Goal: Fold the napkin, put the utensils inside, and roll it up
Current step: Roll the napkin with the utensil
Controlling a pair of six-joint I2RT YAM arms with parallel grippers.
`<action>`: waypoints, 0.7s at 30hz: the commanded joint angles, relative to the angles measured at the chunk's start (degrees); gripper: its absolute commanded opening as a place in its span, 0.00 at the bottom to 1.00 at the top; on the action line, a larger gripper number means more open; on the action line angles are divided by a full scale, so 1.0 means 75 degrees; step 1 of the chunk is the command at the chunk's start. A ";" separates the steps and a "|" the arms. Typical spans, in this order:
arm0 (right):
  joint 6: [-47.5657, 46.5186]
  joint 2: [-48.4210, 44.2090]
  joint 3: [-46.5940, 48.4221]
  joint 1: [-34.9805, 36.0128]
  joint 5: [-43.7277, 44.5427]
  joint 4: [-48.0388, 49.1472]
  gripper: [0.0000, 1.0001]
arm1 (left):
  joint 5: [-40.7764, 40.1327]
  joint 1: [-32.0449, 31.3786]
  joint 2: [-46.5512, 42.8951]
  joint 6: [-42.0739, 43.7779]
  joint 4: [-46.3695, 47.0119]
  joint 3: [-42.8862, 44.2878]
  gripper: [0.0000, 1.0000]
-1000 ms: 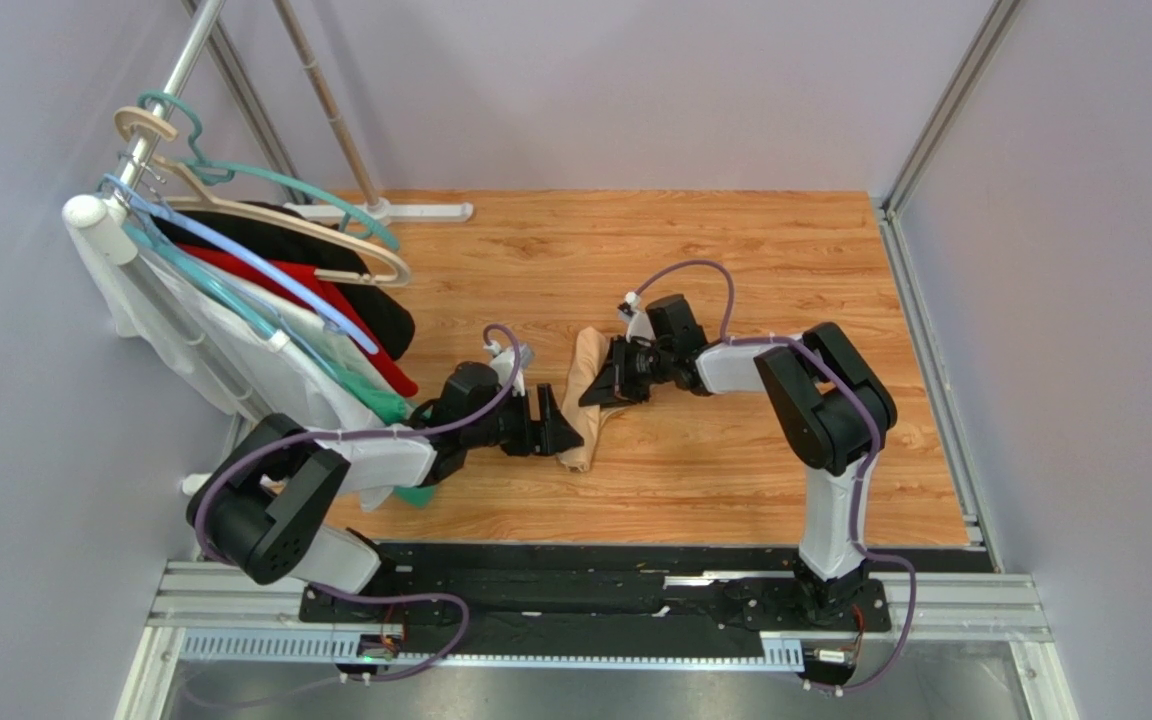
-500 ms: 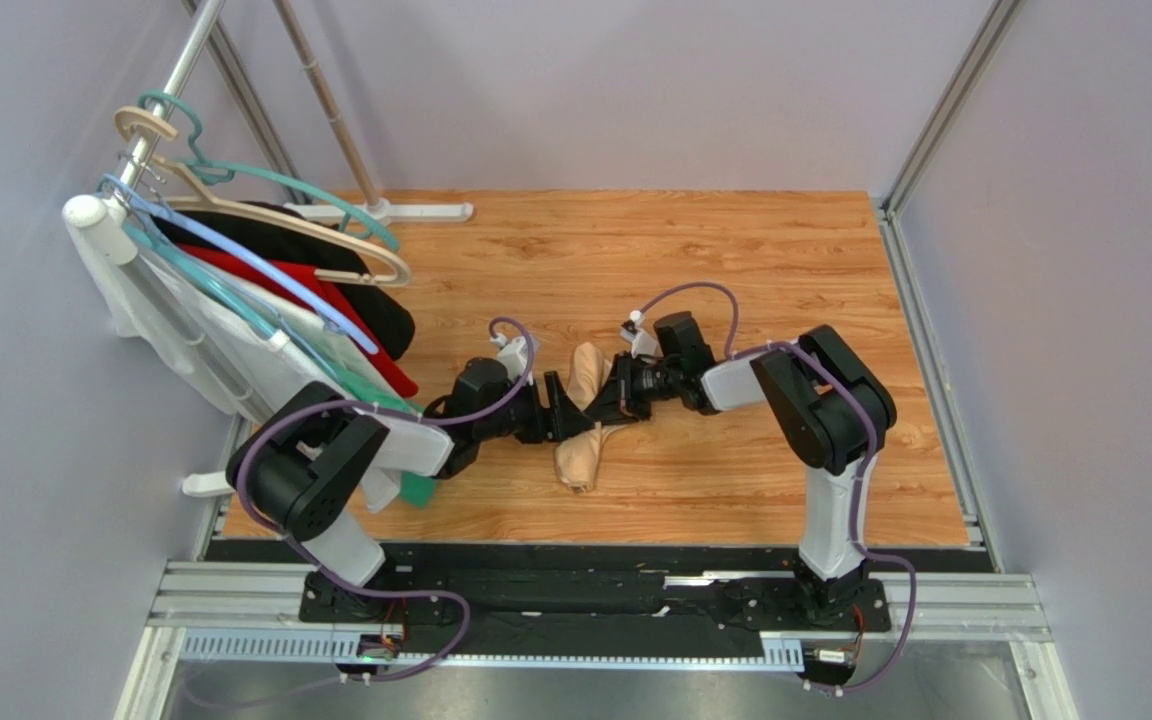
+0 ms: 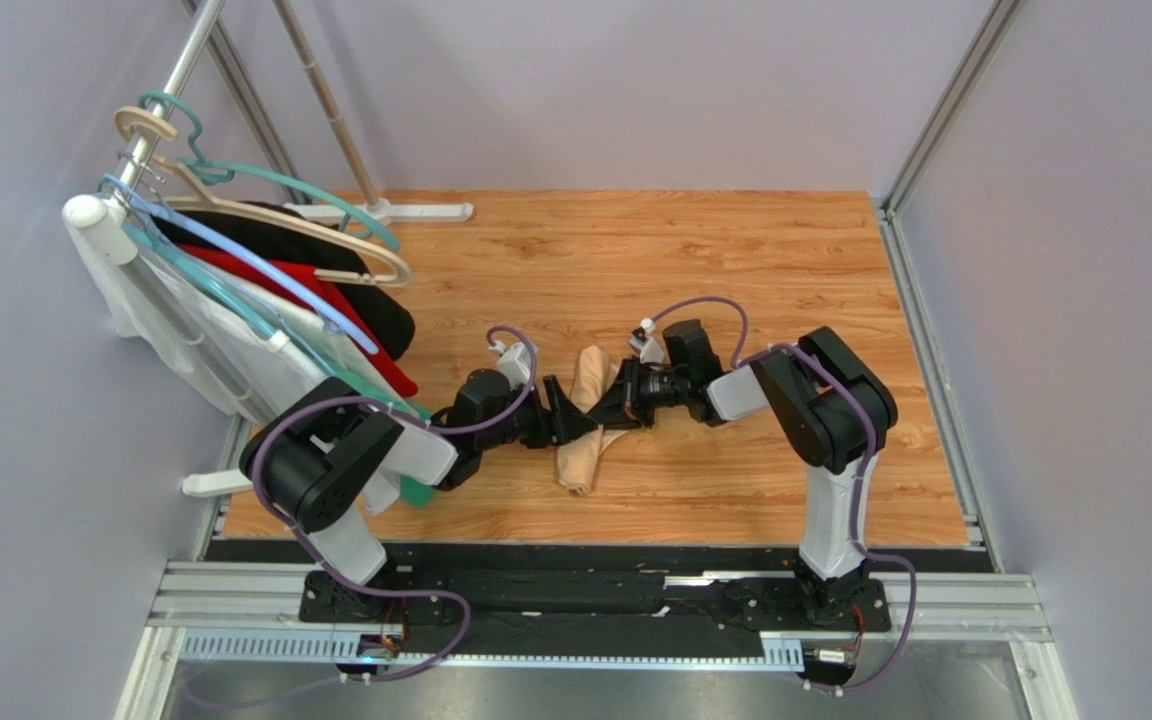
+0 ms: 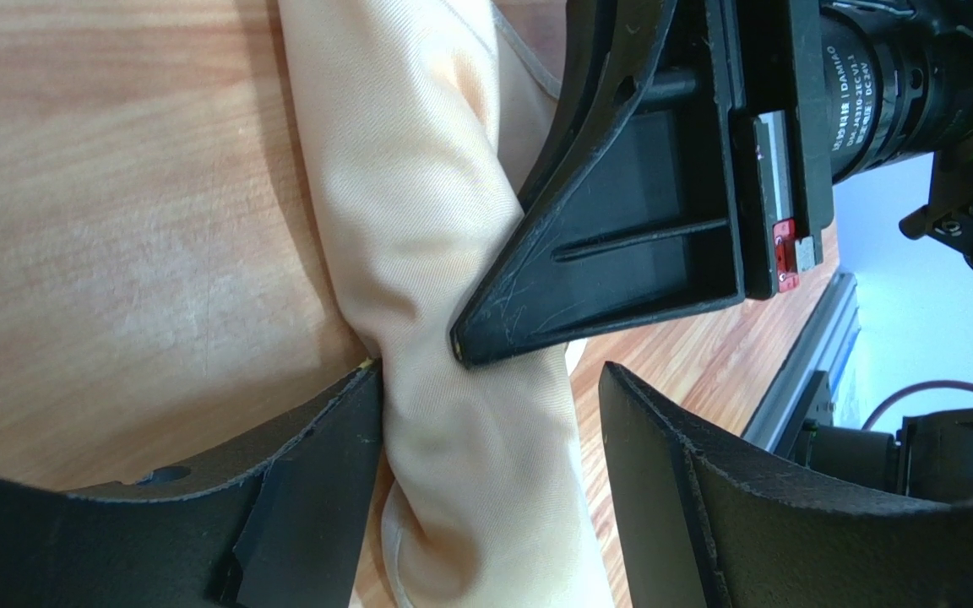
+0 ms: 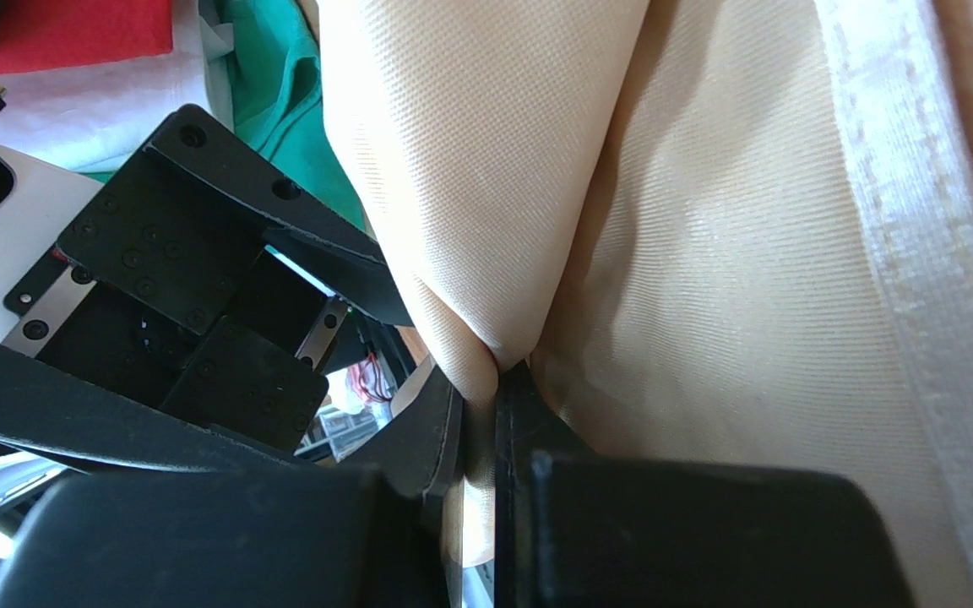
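Peach-beige napkin [image 3: 578,462] bunched into a creased roll, right claw [image 5: 494,380] pinching a fold, left claw [image 4: 489,418] spread around it

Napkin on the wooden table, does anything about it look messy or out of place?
Yes. The napkin is bunched into a crumpled strip, not flat or neatly folded; the right gripper pinches a fold.

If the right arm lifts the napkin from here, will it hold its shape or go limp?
Probably limp: the napkin lies bunched in soft folds and creases sharply where the right gripper pinches it. Likely light, since the weave looks thin. It may slip a little: the cloth has a slight sheen, and the left gripper only straddles it, open.
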 commanded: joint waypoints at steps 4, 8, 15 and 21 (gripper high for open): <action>0.0219 -0.0235 0.0149 -0.0032 -0.0173 0.0148 0.00 | -0.0089 -0.0116 -0.0165 -0.0282 -0.1648 -0.0768 0.72; 0.0347 -0.0258 0.0079 -0.0044 -0.0185 0.0346 0.00 | -0.0160 -0.0116 -0.0376 -0.0376 -0.1648 -0.1156 0.73; 0.0957 -0.0328 -0.0086 -0.0055 -0.0326 0.1074 0.00 | 0.0239 -0.0361 -0.0142 -0.0691 -0.0710 -0.1122 0.73; 0.0817 -0.0376 -0.0004 -0.0055 -0.0279 0.0887 0.00 | 0.0169 -0.0655 -0.0422 -0.1090 -0.0288 -0.1167 0.65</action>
